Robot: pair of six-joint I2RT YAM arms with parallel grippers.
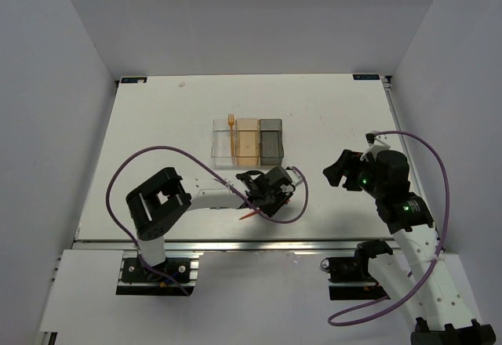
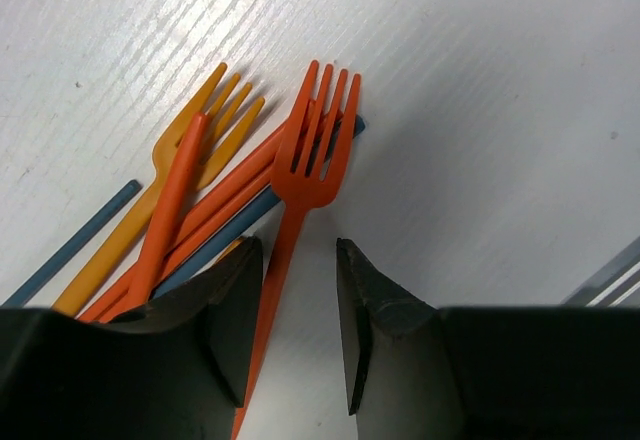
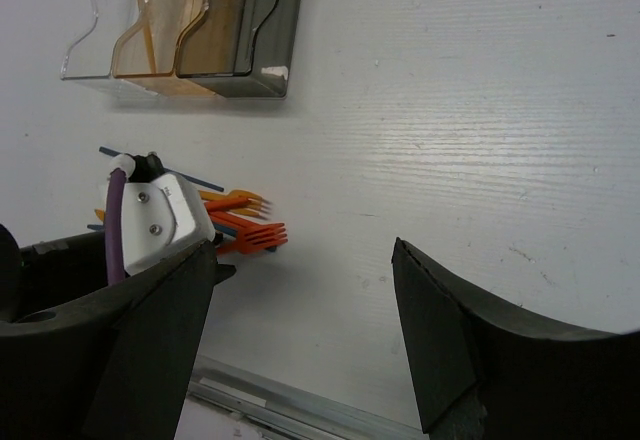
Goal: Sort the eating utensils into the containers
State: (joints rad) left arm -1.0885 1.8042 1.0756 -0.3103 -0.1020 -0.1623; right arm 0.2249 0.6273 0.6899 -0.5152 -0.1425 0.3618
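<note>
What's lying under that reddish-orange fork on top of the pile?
Under the reddish-orange fork lie several orange handles and one grey-blue handle. The left gripper hides their other ends.

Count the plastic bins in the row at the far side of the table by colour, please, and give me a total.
Clear bin: 1
Tan bin: 1
Dark grey bin: 1
Total: 3
</note>
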